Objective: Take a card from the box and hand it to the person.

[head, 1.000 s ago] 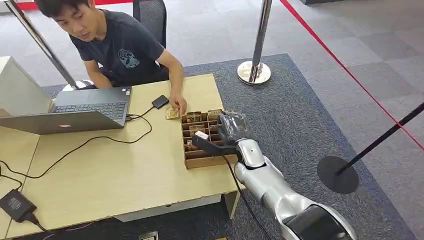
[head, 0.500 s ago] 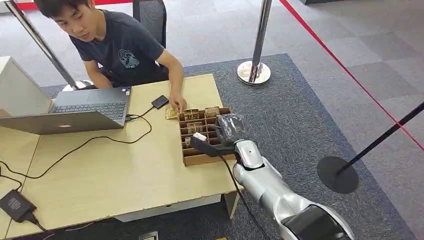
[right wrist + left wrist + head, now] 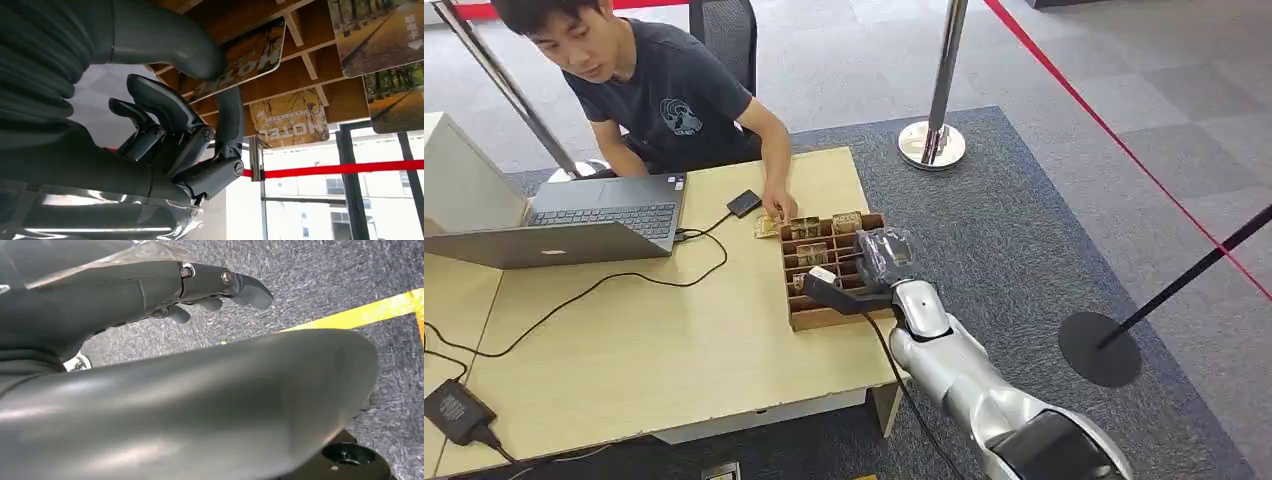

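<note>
Starting left, the person's hand [image 3: 779,207] rests at the worktop's [image 3: 624,340] far edge, just beside the divided card box [image 3: 809,318]. Your right hand [image 3: 869,268] is over the box at the right edge, thumb and fingers [image 3: 227,122] pinching a hotel card [image 3: 240,57]. Next, lift it clear and carry it across.

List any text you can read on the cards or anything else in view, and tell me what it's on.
"HOTEL": on the tilted card under the thumb of the right robot hand, partly covered.
"HOTEL": on the card beside it in the box, seen upside down.
White marks on the corner card: too small to read.
Shirt logo on the person: too blurred to read.
</note>
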{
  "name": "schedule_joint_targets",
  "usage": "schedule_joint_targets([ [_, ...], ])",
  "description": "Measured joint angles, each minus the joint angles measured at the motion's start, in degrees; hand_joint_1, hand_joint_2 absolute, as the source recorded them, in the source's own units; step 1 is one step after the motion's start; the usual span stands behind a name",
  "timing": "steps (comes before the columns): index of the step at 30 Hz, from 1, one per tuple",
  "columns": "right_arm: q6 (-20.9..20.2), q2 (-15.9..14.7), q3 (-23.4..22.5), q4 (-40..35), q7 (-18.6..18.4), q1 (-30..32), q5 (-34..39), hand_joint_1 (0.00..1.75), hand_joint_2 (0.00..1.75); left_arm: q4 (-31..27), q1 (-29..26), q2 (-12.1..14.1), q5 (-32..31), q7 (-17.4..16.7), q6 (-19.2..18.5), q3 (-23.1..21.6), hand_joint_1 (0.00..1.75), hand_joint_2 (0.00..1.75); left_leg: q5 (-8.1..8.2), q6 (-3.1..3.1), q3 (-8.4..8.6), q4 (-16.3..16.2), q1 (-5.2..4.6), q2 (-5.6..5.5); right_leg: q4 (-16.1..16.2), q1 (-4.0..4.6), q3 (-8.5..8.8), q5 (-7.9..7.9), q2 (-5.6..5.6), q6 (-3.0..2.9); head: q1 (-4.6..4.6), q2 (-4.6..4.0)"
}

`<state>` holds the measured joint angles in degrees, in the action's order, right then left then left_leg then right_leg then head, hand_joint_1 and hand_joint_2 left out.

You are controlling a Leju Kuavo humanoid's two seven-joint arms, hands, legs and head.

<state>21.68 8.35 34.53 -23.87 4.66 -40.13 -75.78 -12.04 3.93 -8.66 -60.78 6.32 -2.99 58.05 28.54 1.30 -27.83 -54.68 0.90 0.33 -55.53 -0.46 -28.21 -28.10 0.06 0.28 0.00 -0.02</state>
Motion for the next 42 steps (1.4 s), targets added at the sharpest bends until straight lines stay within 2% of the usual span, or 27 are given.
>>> schedule_joint_targets([
  [29, 1.5, -0.5, -0.8, -0.2, 0.4, 0.6, -0.2, 1.75, 1.75, 0.0, 0.0, 0.0, -1.0, 0.2, 0.0, 0.0, 0.0, 0.0, 0.0, 0.0, -0.08, 0.0, 0.0, 0.0, 0.0, 0.0, -0.08, 0.0, 0.0, 0.0, 0.02, 0.0],
  [35, 3.1, -0.7, -0.9, -2.5, -0.6, 3.2, -1.1, 1.75, 1.75, 0.0, 0.0, 0.0, -1.0, 0.2, 0.0, 0.0, 0.0, 0.0, 0.0, 0.0, -0.09, 0.0, 0.0, 0.0, 0.0, 0.0, -0.1, 0.0, 0.0, 0.0, 0.0, 0.0],
  [42, 1.3, -0.7, -1.2, -5.7, -1.0, 4.5, -1.8, 1.75, 1.75, 0.0, 0.0, 0.0, -0.8, 0.2, -0.2, 0.0, 0.0, 0.0, 0.0, 0.0, -0.1, 0.0, 0.0, 0.0, 0.0, 0.0, -0.11, 0.0, 0.0, 0.0, 0.0, 0.0],
])
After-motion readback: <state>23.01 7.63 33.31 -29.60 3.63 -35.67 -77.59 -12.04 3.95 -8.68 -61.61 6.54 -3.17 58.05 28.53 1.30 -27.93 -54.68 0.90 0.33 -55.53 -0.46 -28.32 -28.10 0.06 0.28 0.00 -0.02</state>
